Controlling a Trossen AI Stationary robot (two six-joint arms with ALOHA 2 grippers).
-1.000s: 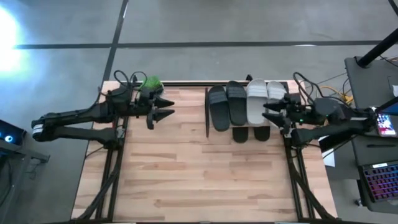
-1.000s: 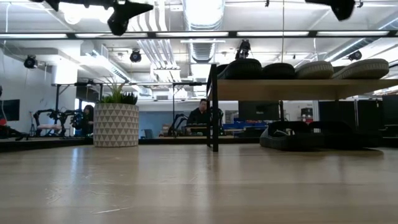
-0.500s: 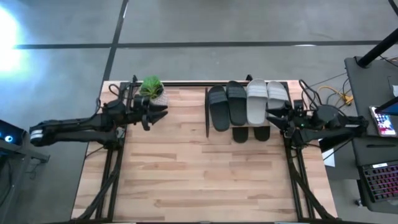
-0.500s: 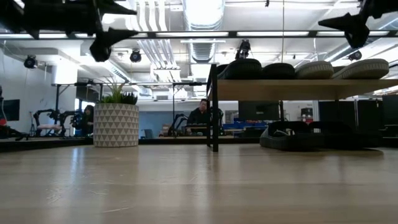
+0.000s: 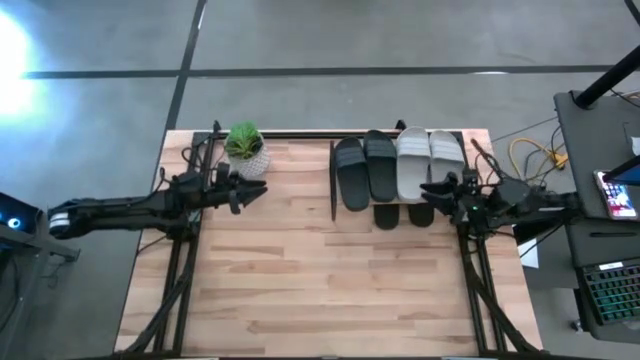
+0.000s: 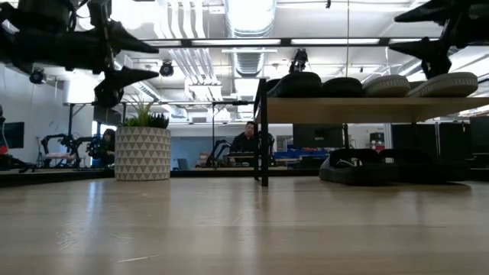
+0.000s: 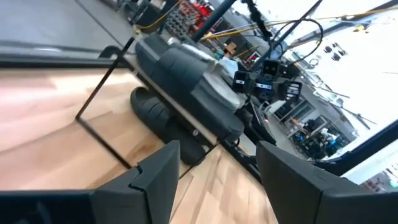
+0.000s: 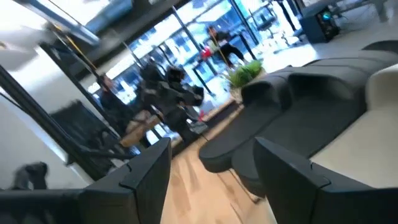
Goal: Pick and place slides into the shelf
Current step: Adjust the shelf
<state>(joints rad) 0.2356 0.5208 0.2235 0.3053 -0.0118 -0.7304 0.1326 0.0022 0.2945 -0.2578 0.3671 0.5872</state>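
Observation:
The shelf [image 6: 367,109] stands at the table's far right. On its top board lie a black pair of slides [image 5: 365,170] and a light grey pair [image 5: 428,160]. Another black pair [image 5: 403,214] sits on the table under it, toes poking out. My left gripper [image 5: 255,188] hovers open beside the plant pot, above the table, with nothing between its fingers. My right gripper [image 5: 430,190] hangs open and empty at the shelf's right near corner, level with the slides on top [image 6: 394,32].
A white patterned pot [image 5: 245,150] with a green plant stands at the far left of the table, just beyond my left gripper. The near half of the wooden table [image 5: 330,290] is bare. A desk with a laptop [image 5: 610,290] stands off the table's right.
Both grippers have come down from high above the table. My left gripper has drawn back a little toward the table's left edge and rolled about its own axis. My right gripper has sunk to the height of the shelf top. The slides have not moved.

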